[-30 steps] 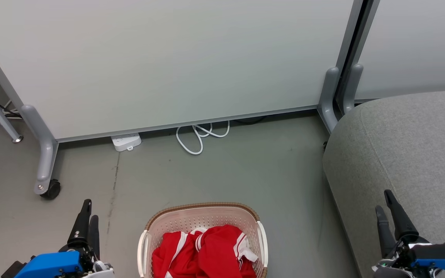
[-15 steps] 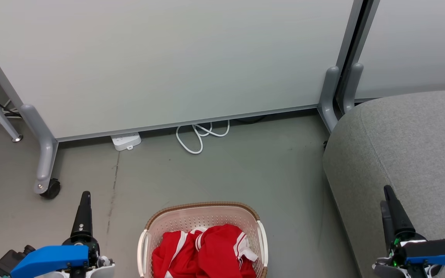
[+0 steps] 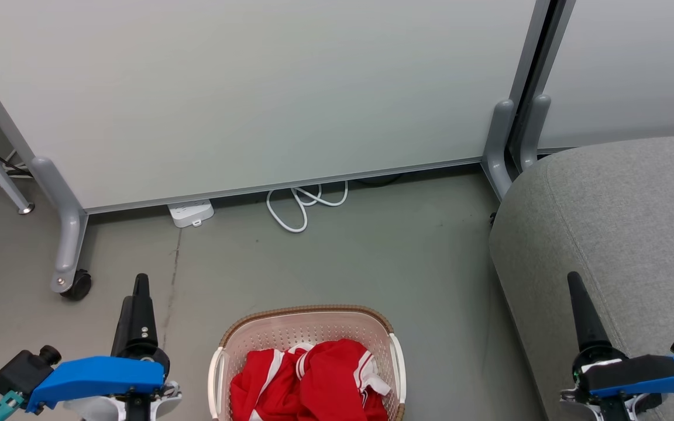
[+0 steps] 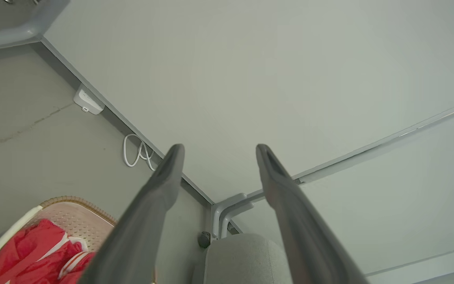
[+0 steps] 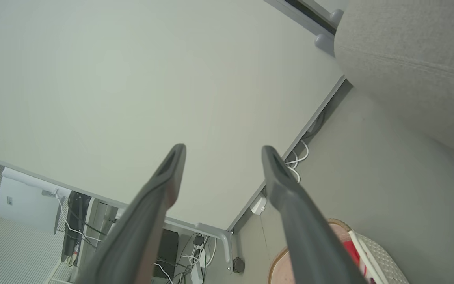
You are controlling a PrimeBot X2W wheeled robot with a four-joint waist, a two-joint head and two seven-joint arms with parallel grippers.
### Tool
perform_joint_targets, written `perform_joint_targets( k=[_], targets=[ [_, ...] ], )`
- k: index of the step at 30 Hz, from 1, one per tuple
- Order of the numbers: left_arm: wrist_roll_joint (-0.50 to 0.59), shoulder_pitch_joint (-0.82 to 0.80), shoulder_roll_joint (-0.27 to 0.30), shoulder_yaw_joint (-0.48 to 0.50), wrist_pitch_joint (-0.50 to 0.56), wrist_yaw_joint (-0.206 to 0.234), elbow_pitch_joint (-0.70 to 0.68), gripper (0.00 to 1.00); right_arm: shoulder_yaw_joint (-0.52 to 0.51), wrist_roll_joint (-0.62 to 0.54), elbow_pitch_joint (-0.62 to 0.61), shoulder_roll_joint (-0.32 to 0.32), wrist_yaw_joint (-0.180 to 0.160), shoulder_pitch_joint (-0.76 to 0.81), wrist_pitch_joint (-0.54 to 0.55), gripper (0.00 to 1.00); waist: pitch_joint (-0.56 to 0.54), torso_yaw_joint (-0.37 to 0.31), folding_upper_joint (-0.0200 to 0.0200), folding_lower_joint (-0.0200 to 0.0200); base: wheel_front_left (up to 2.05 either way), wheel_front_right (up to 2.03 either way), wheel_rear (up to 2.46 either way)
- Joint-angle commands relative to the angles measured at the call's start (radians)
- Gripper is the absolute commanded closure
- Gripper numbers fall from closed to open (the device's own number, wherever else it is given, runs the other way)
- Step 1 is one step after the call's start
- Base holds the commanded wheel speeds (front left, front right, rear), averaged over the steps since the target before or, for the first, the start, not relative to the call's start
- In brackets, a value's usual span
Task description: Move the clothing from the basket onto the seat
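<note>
1. Red fabric with white stripes, the clothing (image 3: 313,380), lies crumpled in a heap inside the basket (image 3: 308,310), which stands on the floor (image 3: 372,257) at the near edge of the head view. None of it is on the seat yet, so the task looks to be at its start.
2. Flanking the basket, the left tool (image 3: 135,292) and the right tool (image 3: 577,292) point forward with nothing between their fingers. Each wrist view shows its 2 fingers spread wide apart, so both are released. This reads as a ready stance before a reach down into the heap.
3. Grey upholstery of the seat (image 3: 635,222) rises to the robot's right, near the basket but apart from it, with the right tool over its near edge. That closeness should keep the carry short, and the right arm seems the better placed for the drop.
4. Farther off, a white cable (image 3: 302,204) loops beside a power strip (image 3: 191,213) at the foot of a pale partition (image 3: 255,88), well clear of the likely path.
</note>
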Motion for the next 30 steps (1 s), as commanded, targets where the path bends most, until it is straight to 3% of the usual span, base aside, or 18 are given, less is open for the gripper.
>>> perform_joint_targets(
  k=[1,14,30],
  targets=[
    [0.029,-0.027,0.009,-0.005,-0.009,0.004,-0.019,0.0,0.004,-0.029,-0.02,-0.005,0.001,-0.015,-0.01,0.0,0.0,0.0,0.0,0.0,0.0,0.0,0.0],
    [0.29,-0.023,0.011,-0.061,-0.054,0.038,-0.025,0.0,0.038,-0.262,-0.023,-0.015,0.001,-0.003,-0.054,0.0,0.0,0.0,0.0,0.0,0.0,0.0,0.0],
    [0.517,-0.021,0.018,-0.117,-0.102,0.04,-0.002,0.0,0.058,-0.47,-0.001,-0.016,0.002,0.008,-0.102,0.0,-0.001,0.003,0.0,0.0,0.0,0.0,0.0]
  ],
)
